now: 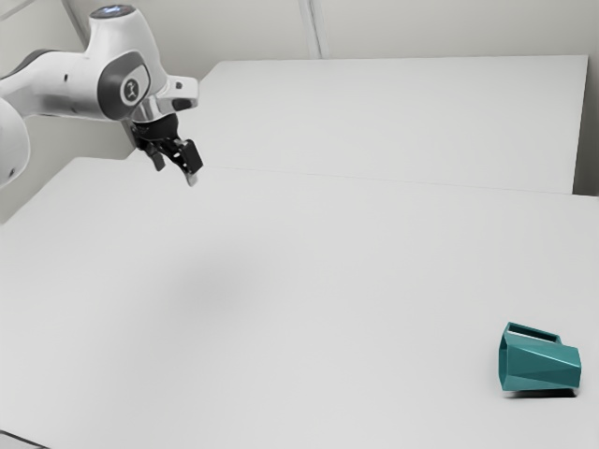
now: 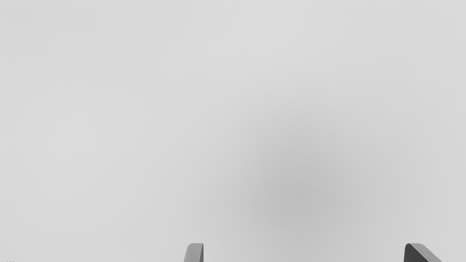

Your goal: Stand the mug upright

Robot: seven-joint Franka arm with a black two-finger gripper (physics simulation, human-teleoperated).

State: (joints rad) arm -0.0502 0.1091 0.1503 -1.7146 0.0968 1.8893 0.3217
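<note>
Exterior view, from its left: the white-and-grey robot arm (image 1: 122, 70) reaches in, and its black two-finger gripper (image 1: 176, 173) hangs above the broad, plain white table (image 1: 356, 281), showing against the left stretch of that table's far edge. Its fingers (image 2: 195, 253) stand wide apart in the wrist view, with nothing between them except the bare tabletop beyond. A soft grey shadow (image 1: 211, 281) falls on the table at that side, which suggests the hand is well up off the surface. I judge the step in hand to be the approach: the next move calls for carrying the open gripper across toward the view's right, then lowering it over the mug. At that far side, well apart from the gripper and well in from the table's far edge, the teal, faceted mug (image 1: 541, 365) lies on its side. Its long axis runs roughly left to right, more or less along that far edge; the wider end, which I take for the mouth, points left and the narrower base right. The squared handle sits along the upper side. Righting it should need a firm grip and about a quarter turn, mouth upward; its flat facets may make it tip in jerks.
</note>
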